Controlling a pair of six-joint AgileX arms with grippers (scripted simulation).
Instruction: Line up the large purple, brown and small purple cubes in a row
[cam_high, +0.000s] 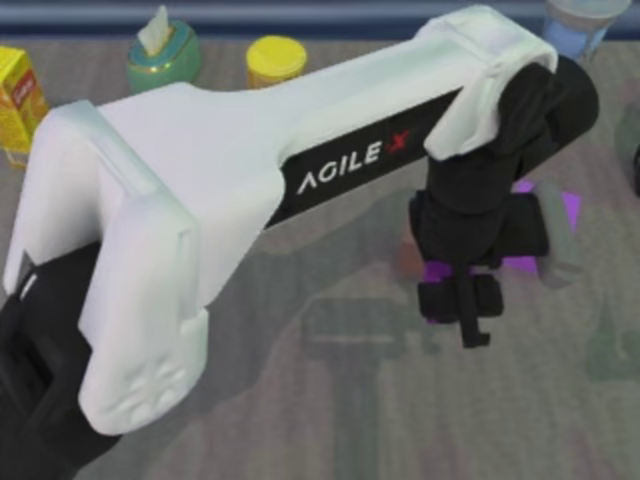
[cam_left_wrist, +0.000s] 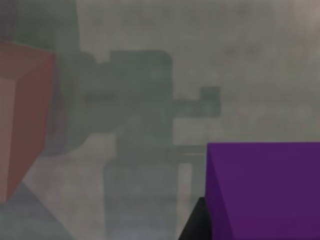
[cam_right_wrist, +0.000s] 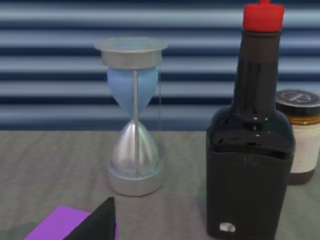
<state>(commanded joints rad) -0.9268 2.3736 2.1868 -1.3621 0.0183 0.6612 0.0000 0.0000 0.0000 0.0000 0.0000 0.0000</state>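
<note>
Left gripper (cam_high: 465, 300) reaches across to the right half of the table and hangs over the cube cluster; whether its jaws are spread or pinching cannot be told. A small purple cube (cam_left_wrist: 265, 190) sits at the gripper's fingertip in the left wrist view, directly under the hand, probably the piece being carried or placed. The brown cube (cam_left_wrist: 22, 120) lies beside it, apart, on the top view's left; the large purple cube (cam_high: 568, 208) peeks out behind the wrist. Three cubes, one of each. The right arm is out of the top view, near an hourglass (cam_right_wrist: 134, 120) and dark bottle (cam_right_wrist: 250, 145).
</note>
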